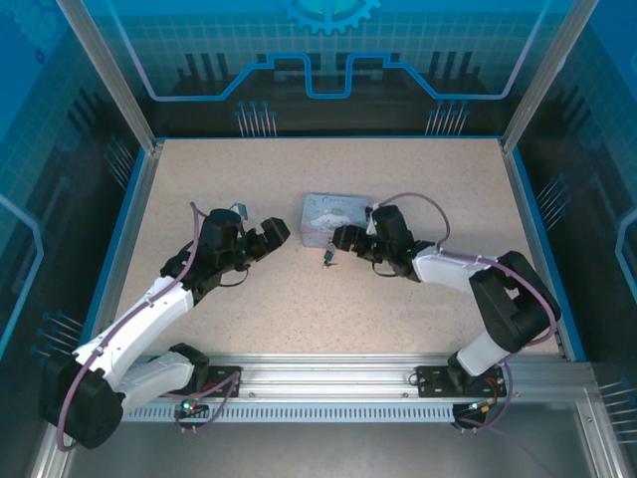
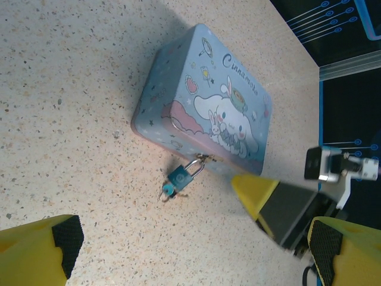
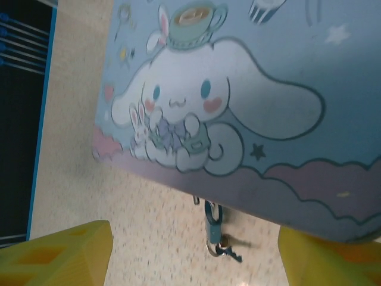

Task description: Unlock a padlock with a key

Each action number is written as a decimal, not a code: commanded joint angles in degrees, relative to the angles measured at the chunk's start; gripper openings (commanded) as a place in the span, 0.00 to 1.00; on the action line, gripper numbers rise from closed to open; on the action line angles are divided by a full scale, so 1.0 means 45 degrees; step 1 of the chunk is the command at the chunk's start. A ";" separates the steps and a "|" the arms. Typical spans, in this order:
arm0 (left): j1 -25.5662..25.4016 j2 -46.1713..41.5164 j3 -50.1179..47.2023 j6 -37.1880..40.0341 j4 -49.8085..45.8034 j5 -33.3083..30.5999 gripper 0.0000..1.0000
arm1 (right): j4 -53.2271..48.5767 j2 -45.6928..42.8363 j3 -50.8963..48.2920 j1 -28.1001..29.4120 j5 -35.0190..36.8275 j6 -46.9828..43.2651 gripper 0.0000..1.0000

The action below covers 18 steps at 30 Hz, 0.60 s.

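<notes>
A tiny blue padlock [image 2: 181, 174] lies on the table, its silvery shackle hooked through the clasp of the light blue cartoon tin [image 2: 202, 101]. The small key [image 2: 167, 190] with its ring sits at the padlock's bottom end. From above, the padlock [image 1: 328, 257] lies just in front of the tin [image 1: 333, 217]. My left gripper [image 1: 274, 234] hovers open to the tin's left, empty [image 2: 196, 250]. My right gripper [image 1: 343, 237] is open at the tin's front right, just above the padlock [image 3: 212, 223] and key [image 3: 230, 254], which show between its yellow fingers [image 3: 65, 250]. Nothing is held.
The speckled table [image 1: 249, 169] is ringed by a blue rim and aluminium posts [image 1: 129, 110]. A rail [image 1: 328, 373] at the near edge carries both arm bases. The right gripper's yellow finger [image 2: 256, 189] shows in the left wrist view beside the tin.
</notes>
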 commanded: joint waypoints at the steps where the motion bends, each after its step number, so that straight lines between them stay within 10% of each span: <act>1: 0.0100 -0.0330 0.0193 0.0100 -0.0269 0.0022 0.99 | -0.0423 0.0587 0.1121 -0.0742 -0.0688 -0.0811 0.74; 18: 0.0107 0.0404 0.0351 0.0094 0.0389 0.0308 0.99 | 0.1068 -0.0348 -0.1590 -0.0421 -0.0654 -0.0467 0.59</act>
